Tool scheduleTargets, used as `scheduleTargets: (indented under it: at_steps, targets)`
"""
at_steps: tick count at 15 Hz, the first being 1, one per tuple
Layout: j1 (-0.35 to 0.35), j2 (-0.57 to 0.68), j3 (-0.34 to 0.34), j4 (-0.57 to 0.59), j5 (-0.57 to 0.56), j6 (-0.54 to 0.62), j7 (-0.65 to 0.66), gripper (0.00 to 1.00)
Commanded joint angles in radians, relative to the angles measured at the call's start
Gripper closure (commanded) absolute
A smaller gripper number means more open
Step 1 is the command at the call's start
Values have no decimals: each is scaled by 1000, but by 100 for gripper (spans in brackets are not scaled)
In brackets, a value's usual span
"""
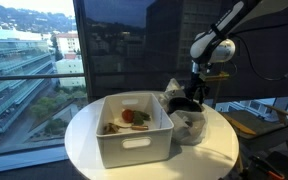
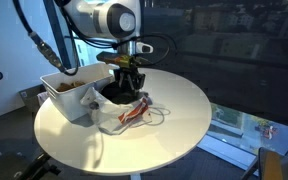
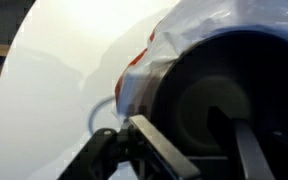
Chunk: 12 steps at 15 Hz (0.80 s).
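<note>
White bin [image 1: 134, 128] sits centre frame on the round table [image 1: 84, 150], and just right of it is the plastic bag [image 1: 191, 128] with a black bowl [image 1: 182, 104] in its mouth. Gripper [image 1: 197, 93] hangs straight above the bowl, tips down at its rim (wrist view: fingers [image 3: 159, 150] part-spread across the dark round, can't tell if clamped or just straddling)

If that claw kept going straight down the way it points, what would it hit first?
Probably the dark round thing inside the white plastic bag: the gripper points straight down into it. Depth is unclear; they may be touching.
</note>
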Motion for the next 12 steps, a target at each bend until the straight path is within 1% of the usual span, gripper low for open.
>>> scheduleTargets:
  at_steps: [1,2,4,7,9,12]
  targets:
    - [32,-162,49,-36,22,-126,-40,3]
    - [44,-176,67,-27,41,-151,-71,0]
    - [72,-177,99,6,34,-209,-69,0]
    - [118,-148,150,44,33,-240,-70,0]
    - [147,-106,182,70,17,-236,-71,0]
    - [184,-13,220,134,-13,-250,-37,0]
